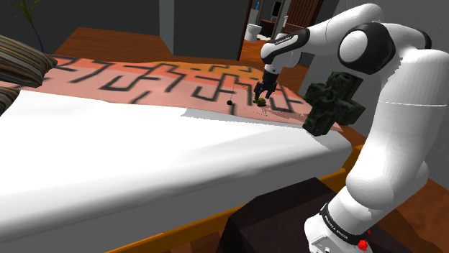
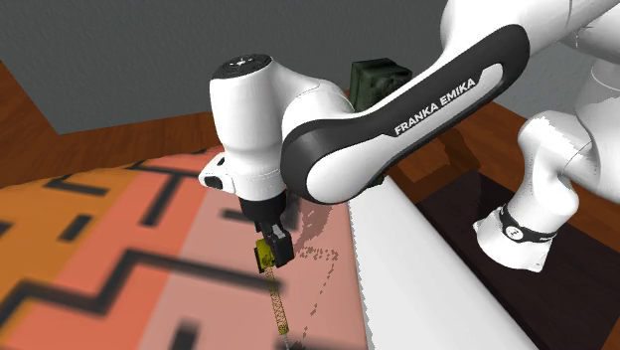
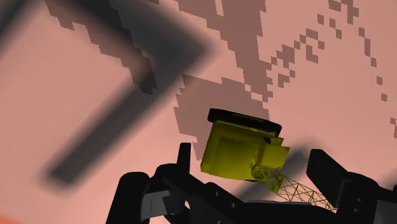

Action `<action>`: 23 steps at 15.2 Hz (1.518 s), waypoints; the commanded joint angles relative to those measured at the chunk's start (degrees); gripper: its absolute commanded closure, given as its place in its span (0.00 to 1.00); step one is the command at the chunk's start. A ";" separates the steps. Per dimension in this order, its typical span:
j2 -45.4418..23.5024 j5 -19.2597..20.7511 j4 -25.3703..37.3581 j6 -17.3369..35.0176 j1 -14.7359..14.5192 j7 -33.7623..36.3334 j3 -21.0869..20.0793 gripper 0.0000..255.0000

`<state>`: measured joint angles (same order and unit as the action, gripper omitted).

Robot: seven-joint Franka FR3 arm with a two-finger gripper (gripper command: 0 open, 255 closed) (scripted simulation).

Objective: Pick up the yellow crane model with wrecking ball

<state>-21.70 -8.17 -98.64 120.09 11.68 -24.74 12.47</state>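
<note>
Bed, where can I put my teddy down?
The wide white sheet between the striped pillow and the dark blocky thing is bare. Crowded: the patterned blanket near the end effector and yellow crane.

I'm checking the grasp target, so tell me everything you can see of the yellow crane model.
The yellow crane model has a boxy yellow cab on a flat black base, and a thin yellow lattice boom running away from it. It lies on the pink patterned blanket, its cab between the open fingers of the gripper, not visibly clasped. A small black ball lies nearby.
</note>
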 commanded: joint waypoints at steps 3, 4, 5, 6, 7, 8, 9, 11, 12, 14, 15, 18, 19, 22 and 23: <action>-1.02 -0.37 -1.26 2.27 0.04 -0.28 -0.16 0.00; -1.01 -0.37 -1.27 2.27 0.04 -0.28 -0.16 0.00; -0.85 -0.35 -1.58 2.43 0.01 -0.27 -0.16 1.00; -0.81 -0.35 -1.63 2.44 0.05 -0.33 -0.14 1.00; -0.82 -0.36 -1.63 2.44 0.07 -0.37 -0.13 1.00; -0.84 -0.36 -1.61 2.44 0.07 -0.36 -0.14 1.00; -0.79 -0.35 -1.69 2.47 0.08 -0.38 -0.13 1.00; -0.76 -0.35 -1.75 2.50 0.07 -0.39 -0.13 1.00; -0.73 -0.35 -1.78 2.51 0.05 -0.35 -0.13 1.00; -1.02 -0.37 -1.26 2.27 0.04 -0.28 -0.16 1.00; -0.68 -0.25 -0.95 1.64 0.02 -0.19 -0.11 1.00; 0.25 0.07 0.08 -0.30 -0.05 0.08 0.02 1.00; 0.54 0.17 0.45 -0.95 -0.06 0.17 0.07 1.00; 1.36 0.46 1.64 -2.93 -0.11 0.42 0.18 1.00; 1.61 0.55 2.07 -3.60 -0.12 0.50 0.21 1.00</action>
<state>-20.19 -7.70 -97.38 117.42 11.57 -24.36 12.66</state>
